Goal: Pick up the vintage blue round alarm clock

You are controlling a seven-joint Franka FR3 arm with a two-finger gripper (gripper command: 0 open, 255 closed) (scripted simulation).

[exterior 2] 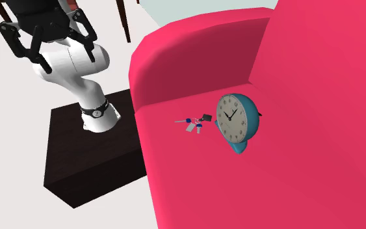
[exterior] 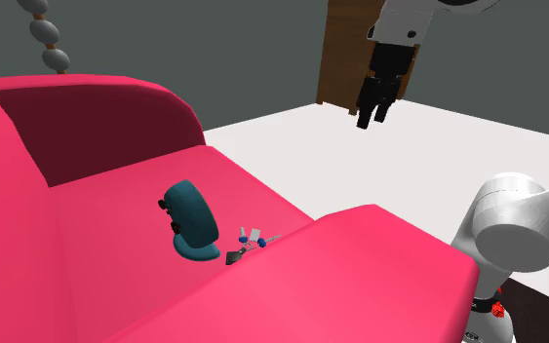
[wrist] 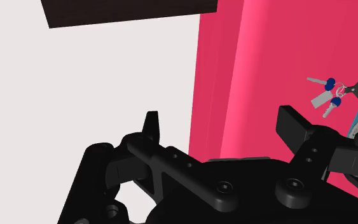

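step: approach, nothing grabbed yet | black two-finger gripper [exterior: 372, 118] hangs high off the sofa's side, fingers spread, empty | teal-blue round alarm clock [exterior 2: 235, 117] stands on the pink-red sofa [exterior 2: 318, 175] seat, small bunch of keys [exterior 2: 192, 123] just beside | next, probably: swing over the seat, drop down, straddle the clock body

1. A pink-red sofa [exterior: 360, 263] with rounded armrests stands on a white floor [exterior: 477, 146].
2. A bunch of keys [exterior: 253, 239] with blue heads and a dark fob lies on the seat just beside an armrest, near 6 o'clock in the shoulder view.
3. A brown wooden panel [exterior: 345, 58] shows at 1 o'clock against a grey wall [exterior: 214, 49].
4. A string of grey beads [exterior: 46, 34] hangs at 11 o'clock.
5. A dark furniture leg [exterior 2: 124, 19] stands at 11 o'clock in the second exterior view.
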